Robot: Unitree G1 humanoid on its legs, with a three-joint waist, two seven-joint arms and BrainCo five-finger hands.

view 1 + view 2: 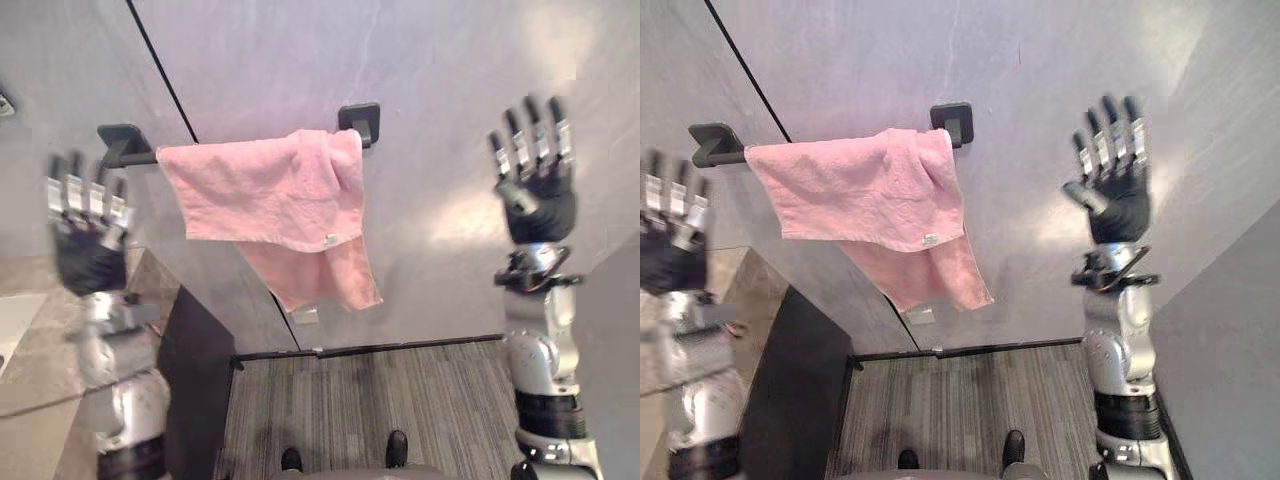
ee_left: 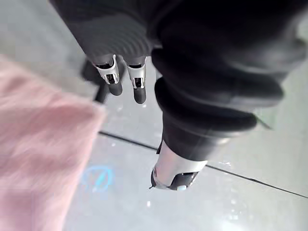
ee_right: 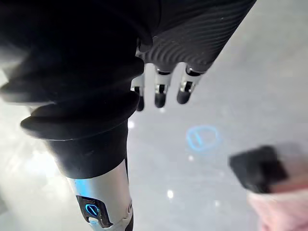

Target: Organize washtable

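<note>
Left eye view: both hands are raised, fingers straight and empty, the left hand [image 1: 88,255] close by the pink towel [image 1: 265,200], the right hand [image 1: 540,195] well apart rightward, and beyond them the towel hangs bunched over the black rail [image 1: 125,148], which runs left-to-right.

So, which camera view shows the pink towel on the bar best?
The left eye view: the whole pink towel hangs bunched over the towel bar, mid-frame. The right eye view shows it equally whole, further left. Each wrist view catches a pink edge of it.
</note>
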